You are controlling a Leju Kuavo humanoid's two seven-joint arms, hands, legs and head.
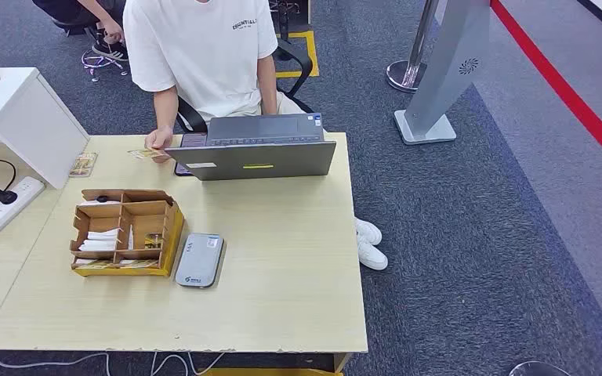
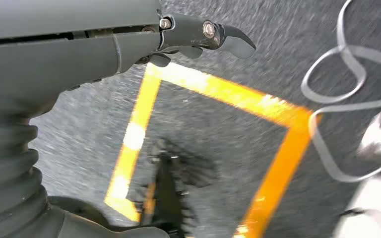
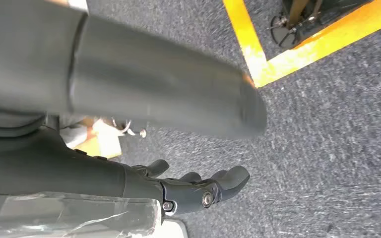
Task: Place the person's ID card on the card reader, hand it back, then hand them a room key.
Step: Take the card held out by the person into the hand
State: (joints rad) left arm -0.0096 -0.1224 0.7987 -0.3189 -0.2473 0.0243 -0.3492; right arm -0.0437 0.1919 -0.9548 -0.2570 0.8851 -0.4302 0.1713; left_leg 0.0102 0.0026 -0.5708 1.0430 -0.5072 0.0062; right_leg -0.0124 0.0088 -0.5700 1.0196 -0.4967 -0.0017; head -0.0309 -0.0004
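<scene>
At the far edge of the worktop (image 1: 298, 258), the ID card (image 1: 143, 154) lies under the person's hand (image 1: 157, 141), just left of the open laptop (image 1: 255, 147). Nearer, the grey card reader (image 1: 199, 259) sits beside a cardboard organiser (image 1: 125, 232) holding cards. The left hand (image 2: 198, 37) and right hand (image 3: 198, 186) hang over the carpet, fingers loosely extended, holding nothing.

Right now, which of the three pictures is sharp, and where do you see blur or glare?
Head view: sharp and evenly lit, the laptop and card reader crisp, soft shadows only. Left wrist view: motion blur smears the carpet, and glare whitens the yellow floor tape; the left hand stays fairly sharp. Right wrist view: the thick thumb is out of focus; the right hand and carpet are clearer.
</scene>
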